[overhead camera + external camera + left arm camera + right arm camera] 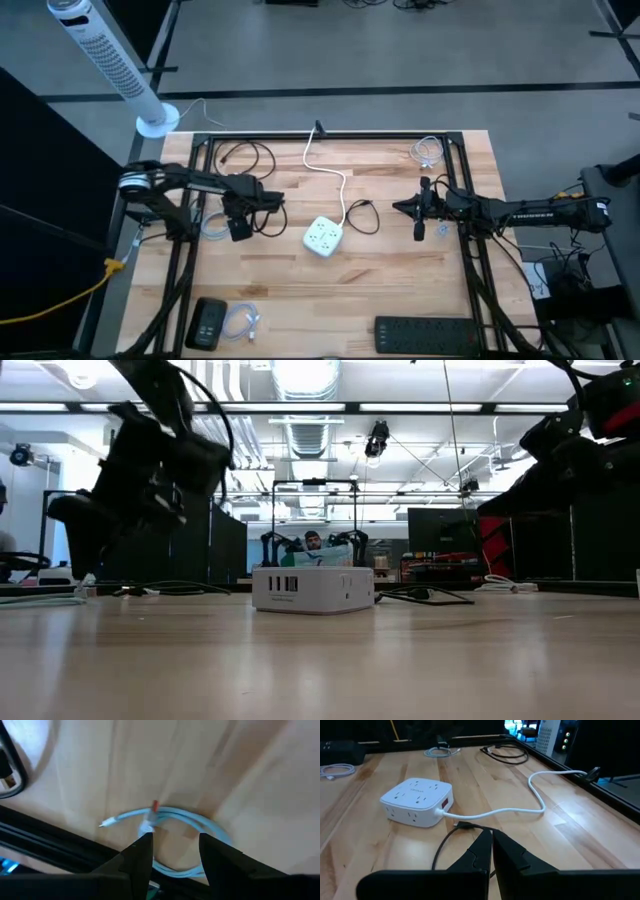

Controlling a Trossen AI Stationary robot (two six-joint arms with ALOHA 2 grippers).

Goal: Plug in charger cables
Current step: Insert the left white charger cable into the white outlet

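Two grippers are over the wooden table (390,270). At the near edge lie a long black power strip (428,333) on the right and a small black box (207,322) on the left, with a pale coiled cable (243,322) just beside the box. Farther in, the left gripper (172,851) hangs above the left side of the table with its fingers (141,852) apart, and nothing is held between them. Directly under it lies a light blue coiled cable (192,827), on the wood near the table's left rail. The right gripper (492,851) is over the right side, its fingers pressed together with nothing in them; a black cable (451,840) lies on the wood in front of it, its plug near the white socket cube (323,236) in the middle. The thick white cord (330,172) of the cube runs to the far edge. Another black cable (245,155) lies at the far left, and a white coiled cable (427,152) at the far right corner.
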